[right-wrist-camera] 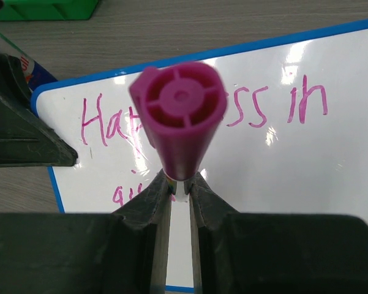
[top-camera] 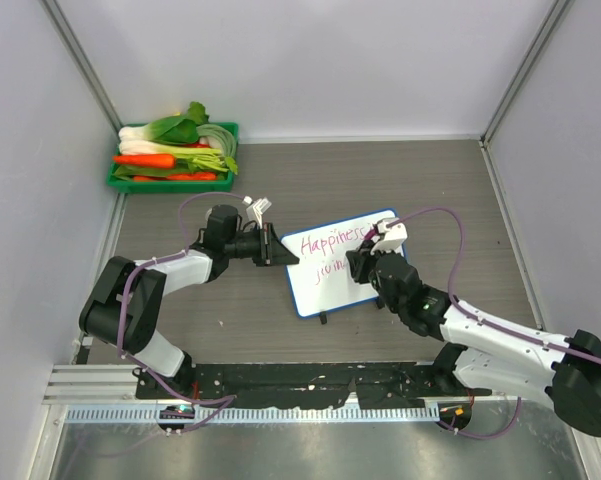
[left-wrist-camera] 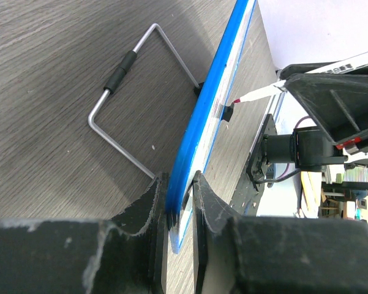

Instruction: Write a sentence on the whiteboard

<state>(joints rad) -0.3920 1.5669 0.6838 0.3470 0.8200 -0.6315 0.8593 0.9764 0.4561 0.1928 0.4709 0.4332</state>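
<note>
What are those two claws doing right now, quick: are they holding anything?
Left gripper: closed, clamping the blue edge of the whiteboard.
Right gripper: closed, holding the marker.

The left arm rises from its base at 7 o'clock, folds at the elbow near 9 o'clock and sends its forearm toward 3 o'clock. The left gripper lies level, jaws pinched tight on the left edge of the whiteboard. The right arm stretches low from 4 o'clock, its forearm reaching toward 10 o'clock and its wrist near centre. The right gripper clamps a marker, fingers closed on its barrel.
</note>
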